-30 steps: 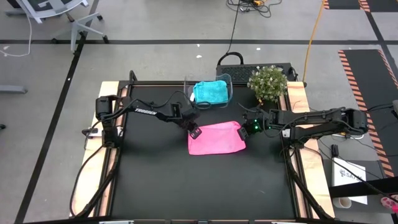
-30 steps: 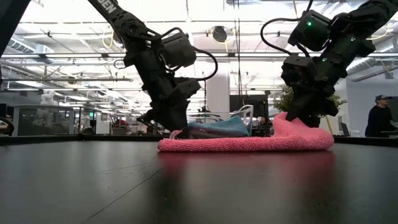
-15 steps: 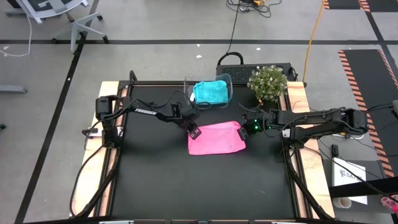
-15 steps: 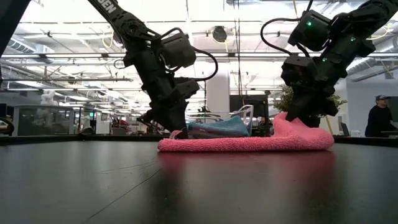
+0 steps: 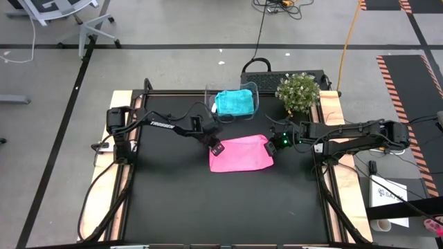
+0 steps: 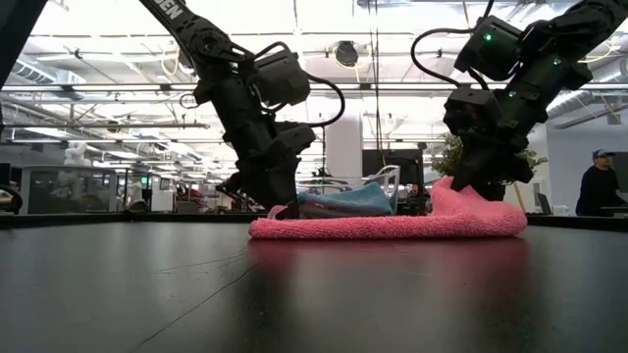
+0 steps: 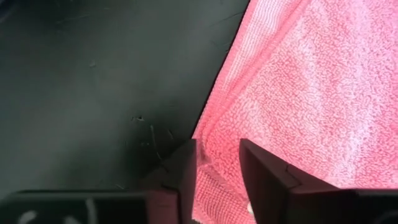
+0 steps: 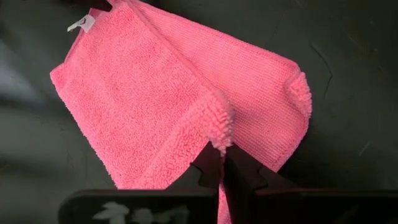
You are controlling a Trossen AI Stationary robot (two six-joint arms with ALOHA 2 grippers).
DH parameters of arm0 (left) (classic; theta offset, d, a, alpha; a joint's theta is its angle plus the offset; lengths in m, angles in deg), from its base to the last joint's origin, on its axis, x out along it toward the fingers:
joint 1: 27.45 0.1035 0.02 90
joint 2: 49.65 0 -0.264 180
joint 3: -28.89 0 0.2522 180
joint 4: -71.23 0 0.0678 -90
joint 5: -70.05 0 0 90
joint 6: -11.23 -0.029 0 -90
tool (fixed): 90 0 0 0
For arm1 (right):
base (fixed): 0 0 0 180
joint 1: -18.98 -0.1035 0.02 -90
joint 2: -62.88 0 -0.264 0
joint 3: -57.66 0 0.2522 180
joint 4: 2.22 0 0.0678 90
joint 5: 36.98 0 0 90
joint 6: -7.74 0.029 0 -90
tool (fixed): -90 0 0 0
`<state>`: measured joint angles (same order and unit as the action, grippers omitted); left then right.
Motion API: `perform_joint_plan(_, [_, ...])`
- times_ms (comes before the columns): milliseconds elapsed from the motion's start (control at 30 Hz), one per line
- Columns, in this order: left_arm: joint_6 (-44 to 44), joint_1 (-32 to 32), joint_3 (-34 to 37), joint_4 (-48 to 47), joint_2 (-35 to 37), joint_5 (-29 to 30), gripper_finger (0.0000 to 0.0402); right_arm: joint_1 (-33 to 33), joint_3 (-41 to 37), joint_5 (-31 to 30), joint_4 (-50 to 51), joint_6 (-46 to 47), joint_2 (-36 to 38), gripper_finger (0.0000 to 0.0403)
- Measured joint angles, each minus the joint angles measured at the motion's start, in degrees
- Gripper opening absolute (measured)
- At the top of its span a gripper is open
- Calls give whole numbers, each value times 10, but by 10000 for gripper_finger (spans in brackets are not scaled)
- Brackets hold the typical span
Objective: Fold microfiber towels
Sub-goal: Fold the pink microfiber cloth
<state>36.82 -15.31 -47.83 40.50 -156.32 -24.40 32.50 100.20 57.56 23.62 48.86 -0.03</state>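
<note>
Pink towel (image 5: 241, 153) folded flat mid-table, left gripper (image 5: 217, 147) at its left edge with jaws slightly spread astride the hem, right gripper (image 8: 221, 167) pinching the towel's raised right corner, teal towel (image 5: 234, 102) in clear bin (image 5: 253, 88) at the far edge

My overhead camera looks down at a slant on the whole desk (image 5: 173, 200), taking in both arms. My low camera sits at desk height, looking level across into the room behind. Each wrist camera rides close above the pink towel (image 5: 241, 153), which all four views share, lying toward two o'clock of the desk's centre overhead.
</note>
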Motion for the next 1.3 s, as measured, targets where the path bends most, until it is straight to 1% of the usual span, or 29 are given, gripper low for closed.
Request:
perform_joint_plan(200, [-4, -3, 0, -13, 0, 1, 68, 0, 0, 0, 0, -2, 0, 0])
perform_joint_plan(400, [-14, -3, 0, -13, 0, 5, 37, 0, 0, 0, 0, -3, 0, 0])
perform_joint_plan(567, [-20, -3, 0, -12, 0, 33, 5, 0, 0, 0, 0, -5, 0, 0])
perform_joint_plan(767, [-16, -6, 0, -28, 0, 34, 3, 0, 0, 0, -4, -13, 0, 0])
perform_joint_plan(867, [-12, -12, 0, -44, 14, 33, 2, 0, 0, 0, -6, -14, 0, 0])
perform_joint_plan(1133, [3, -26, 0, -57, 80, 80, 1, 0, 0, 0, -5, -23, 0, 0])
perform_joint_plan(1300, [15, -28, 0, -87, 82, 90, 1, 0, 0, -3, -2, -27, 0, 0])
